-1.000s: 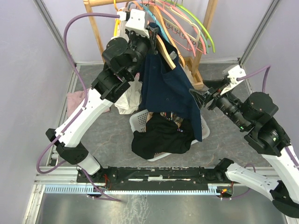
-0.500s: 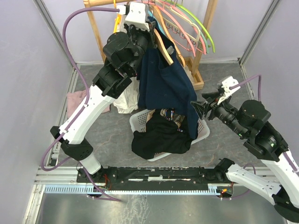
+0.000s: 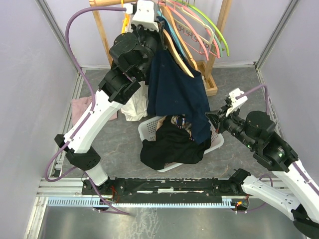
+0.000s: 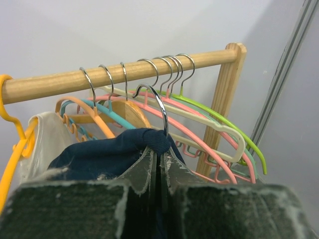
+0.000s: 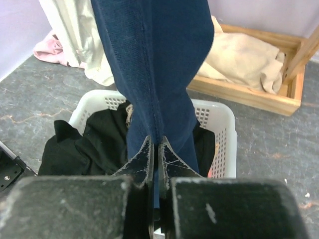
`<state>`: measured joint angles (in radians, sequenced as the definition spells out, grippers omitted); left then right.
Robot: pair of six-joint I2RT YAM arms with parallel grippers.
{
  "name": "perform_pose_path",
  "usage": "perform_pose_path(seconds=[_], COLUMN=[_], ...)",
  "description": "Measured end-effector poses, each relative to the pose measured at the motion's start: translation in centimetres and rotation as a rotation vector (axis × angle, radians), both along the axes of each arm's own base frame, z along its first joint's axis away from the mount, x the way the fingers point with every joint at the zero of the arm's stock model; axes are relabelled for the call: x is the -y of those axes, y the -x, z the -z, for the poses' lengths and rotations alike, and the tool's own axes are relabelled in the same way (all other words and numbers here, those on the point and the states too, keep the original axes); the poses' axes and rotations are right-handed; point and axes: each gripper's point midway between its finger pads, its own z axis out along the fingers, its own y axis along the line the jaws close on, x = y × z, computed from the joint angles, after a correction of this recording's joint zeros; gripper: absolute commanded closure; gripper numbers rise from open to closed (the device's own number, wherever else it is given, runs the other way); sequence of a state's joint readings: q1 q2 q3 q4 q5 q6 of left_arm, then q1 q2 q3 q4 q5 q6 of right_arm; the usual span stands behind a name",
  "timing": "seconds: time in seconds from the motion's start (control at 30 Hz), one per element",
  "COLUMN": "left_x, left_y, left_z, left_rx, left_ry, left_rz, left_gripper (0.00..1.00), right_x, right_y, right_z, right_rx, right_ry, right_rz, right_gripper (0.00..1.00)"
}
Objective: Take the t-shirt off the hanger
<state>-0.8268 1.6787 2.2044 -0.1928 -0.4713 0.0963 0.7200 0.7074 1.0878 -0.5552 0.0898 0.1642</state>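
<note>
Left end effector (image 4: 159, 152) clamps hanger (image 4: 163, 118); right end effector (image 5: 154, 143) clamps t-shirt (image 5: 149, 59) over clothes-filled basket (image 5: 219, 118).

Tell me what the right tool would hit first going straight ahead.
The navy shirt: the right tool is shut on its hanging edge. Past the cloth, the white basket of black clothes looks next, though depth is unclear.
</note>
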Motion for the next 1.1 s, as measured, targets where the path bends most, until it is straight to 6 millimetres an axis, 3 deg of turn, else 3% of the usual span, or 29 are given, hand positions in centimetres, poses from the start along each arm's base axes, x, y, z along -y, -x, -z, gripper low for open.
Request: perform_pose_path(seconds=[0.37, 0.57, 0.9, 1.1], left_x=[0.1, 0.0, -0.2, -0.2], left_y=[-0.2, 0.0, -0.1, -0.1], left_z=[0.3, 0.4, 0.6, 0.6], left_rx=[-0.013, -0.027, -0.044, -0.044], left_ry=[-0.01, -0.019, -0.031, -0.032], left_rz=[-0.008, -0.015, -0.028, -0.027], left_gripper=[0.97, 0.97, 0.97, 0.97], right_x=[2.3, 2.5, 1.6, 1.4], right_y=[-1.8, -2.4, -3.0, -2.8], right_z=[4.4, 6.3, 8.5, 8.0], right_rx=[-0.078, -0.104, -0.133, -0.12], right_ry=[0.017, 0.011, -0.007, -0.014], right_rz=[0.199, 0.247, 0.249, 0.227], right_gripper=[0.98, 0.98, 0.99, 0.98])
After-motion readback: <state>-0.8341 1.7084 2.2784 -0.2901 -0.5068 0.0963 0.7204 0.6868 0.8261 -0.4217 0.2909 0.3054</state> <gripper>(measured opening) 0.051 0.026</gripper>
